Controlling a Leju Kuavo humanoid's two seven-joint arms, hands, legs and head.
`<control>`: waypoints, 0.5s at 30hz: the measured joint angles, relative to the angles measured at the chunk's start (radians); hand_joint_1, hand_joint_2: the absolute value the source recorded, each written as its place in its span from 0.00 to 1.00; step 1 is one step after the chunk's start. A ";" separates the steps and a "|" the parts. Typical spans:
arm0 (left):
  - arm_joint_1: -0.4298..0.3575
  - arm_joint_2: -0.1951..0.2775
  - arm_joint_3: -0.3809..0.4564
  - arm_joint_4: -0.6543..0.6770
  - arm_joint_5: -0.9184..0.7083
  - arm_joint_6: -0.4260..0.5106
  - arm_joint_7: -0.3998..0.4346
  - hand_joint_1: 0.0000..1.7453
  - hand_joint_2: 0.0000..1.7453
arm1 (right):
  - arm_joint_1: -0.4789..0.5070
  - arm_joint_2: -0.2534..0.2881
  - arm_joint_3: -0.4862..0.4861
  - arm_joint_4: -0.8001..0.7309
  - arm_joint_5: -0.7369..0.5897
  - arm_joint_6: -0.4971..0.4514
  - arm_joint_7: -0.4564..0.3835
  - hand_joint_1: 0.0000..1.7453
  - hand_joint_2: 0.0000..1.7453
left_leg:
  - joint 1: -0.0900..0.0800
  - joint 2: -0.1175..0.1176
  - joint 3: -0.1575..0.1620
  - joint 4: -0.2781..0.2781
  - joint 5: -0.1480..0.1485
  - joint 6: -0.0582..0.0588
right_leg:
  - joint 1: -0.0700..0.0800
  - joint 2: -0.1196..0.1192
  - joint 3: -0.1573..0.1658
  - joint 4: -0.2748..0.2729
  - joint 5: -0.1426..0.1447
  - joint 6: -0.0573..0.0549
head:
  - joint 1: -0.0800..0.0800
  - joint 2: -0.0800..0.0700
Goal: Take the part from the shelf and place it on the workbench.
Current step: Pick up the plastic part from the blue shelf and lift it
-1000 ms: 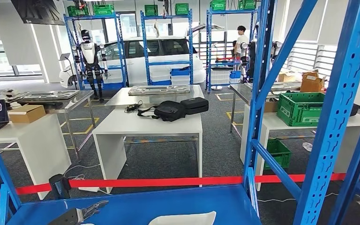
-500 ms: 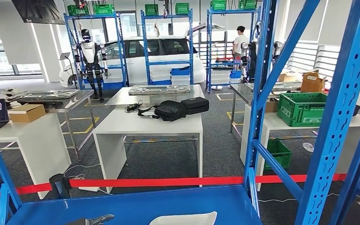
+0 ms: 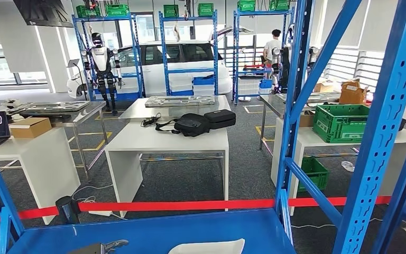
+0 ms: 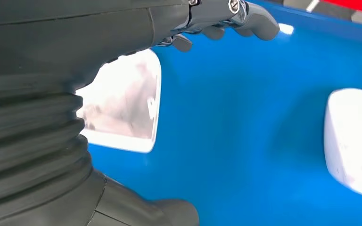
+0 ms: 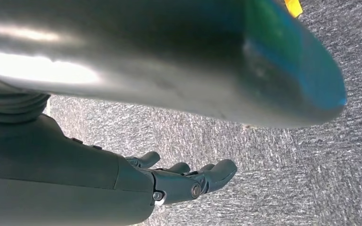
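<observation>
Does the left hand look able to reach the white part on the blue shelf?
Probably yes. The left hand hovers over the blue shelf, holding nothing, and the white part lies beside it with bare shelf between them.

So the right hand (image 5: 184,181) was just hanging over grey carpet (image 5: 283,155), fingers (image 5: 219,172) loosely extended and a bit apart, holding nothing at all. A big blurry rounded shape (image 5: 169,61) ran across the view above it, silvery-grey going teal-green at its end; couldn't tell what it was. A little yellow bit (image 5: 293,7) showed on the floor beyond.
</observation>
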 joint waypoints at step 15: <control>-0.022 -0.001 -0.036 0.041 -0.060 0.029 0.095 0.00 1.00 | 0.000 0.001 -0.023 0.000 -0.013 -0.015 0.010 0.00 0.00 | 0.000 0.000 0.000 0.000 0.000 0.000 | 0.000 0.000 0.000 0.000 0.000 0.000 | 0.000 0.000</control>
